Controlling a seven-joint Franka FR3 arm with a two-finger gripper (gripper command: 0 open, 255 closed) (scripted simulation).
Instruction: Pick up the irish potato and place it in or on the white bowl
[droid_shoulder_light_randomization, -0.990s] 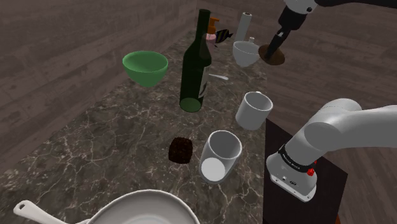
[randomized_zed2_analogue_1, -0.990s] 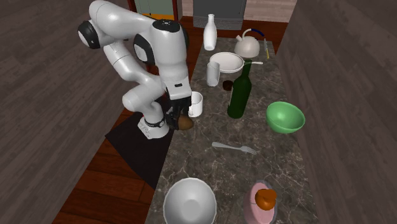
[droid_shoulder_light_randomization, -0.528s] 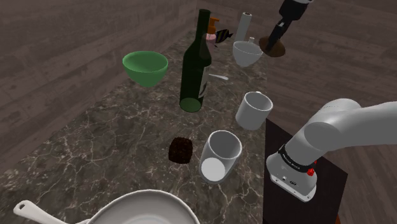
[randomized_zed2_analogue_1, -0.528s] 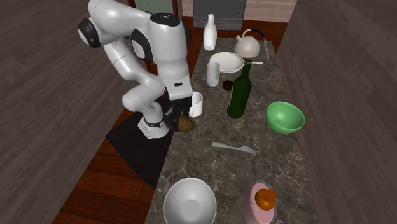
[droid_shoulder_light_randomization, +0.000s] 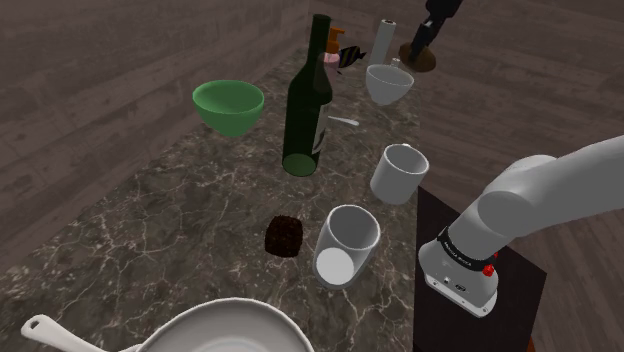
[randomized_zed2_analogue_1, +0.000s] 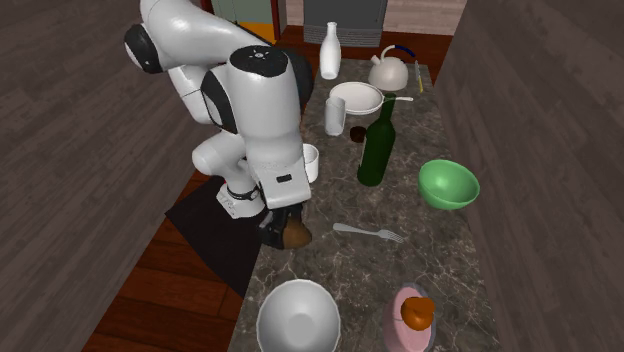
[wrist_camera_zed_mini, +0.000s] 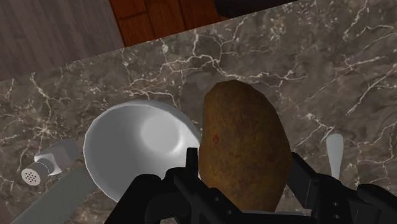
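Note:
My gripper (wrist_camera_zed_mini: 245, 175) is shut on the brown potato (wrist_camera_zed_mini: 242, 127), which stands upright between the two black fingers. In the second exterior view the gripper (randomized_zed2_analogue_1: 285, 228) holds the potato (randomized_zed2_analogue_1: 298, 236) just above the counter's edge, a short way from the white bowl (randomized_zed2_analogue_1: 298, 318). In the shoulder view the potato (droid_shoulder_light_randomization: 420, 60) hangs under the gripper (droid_shoulder_light_randomization: 421, 45), up and to the right of the white bowl (droid_shoulder_light_randomization: 388, 82). Through the wrist camera the bowl (wrist_camera_zed_mini: 127, 149) lies beside the potato, not under it.
A fork (randomized_zed2_analogue_1: 368, 233) and a pink bottle are near the bowl. Further along the marble counter (randomized_zed2_analogue_1: 440, 250) stand a green bowl (randomized_zed2_analogue_1: 448, 184), a dark bottle (randomized_zed2_analogue_1: 377, 143), a white mug (droid_shoulder_light_randomization: 400, 172), a cup (droid_shoulder_light_randomization: 347, 245) and a kettle (randomized_zed2_analogue_1: 388, 68).
The arm has carried the potato along the counter's edge, away from the mug and closer to the white bowl. The grip on the potato has stayed the same.

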